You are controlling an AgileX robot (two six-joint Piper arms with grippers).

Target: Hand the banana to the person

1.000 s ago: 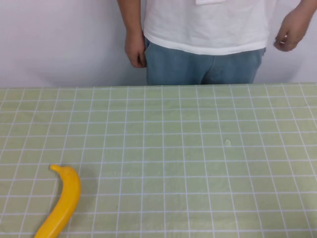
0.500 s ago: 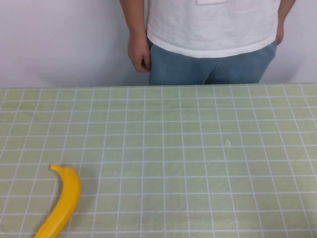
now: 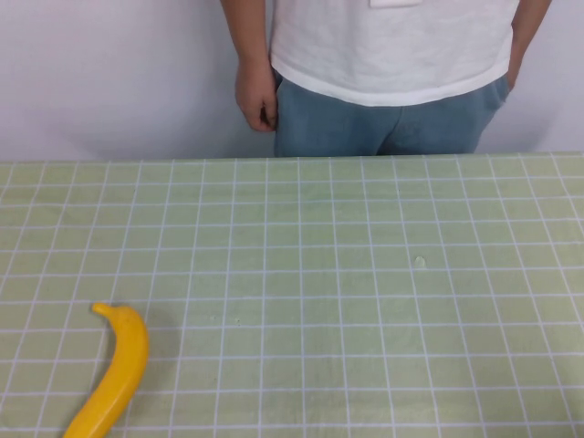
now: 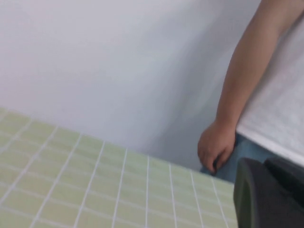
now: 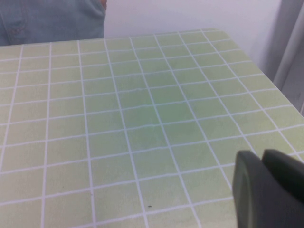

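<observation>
Yellow banana point(image 3: 114, 372), lower end cut off, lies at the table's point(image 3: 365, 301) near-left corner. Person point(image 3: 392, 64) stands beyond the far edge. Left gripper point(image 4: 270, 194) and right gripper point(image 5: 268, 190): dark corners only, jaw state unclear.

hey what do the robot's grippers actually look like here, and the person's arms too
Little of the robot shows: the left gripper and the right gripper each appear only as a dark grey, matte, rounded block in a corner of their wrist views; no cables or markings are visible. The person has bare forearms, a white T-shirt and blue jeans.
</observation>
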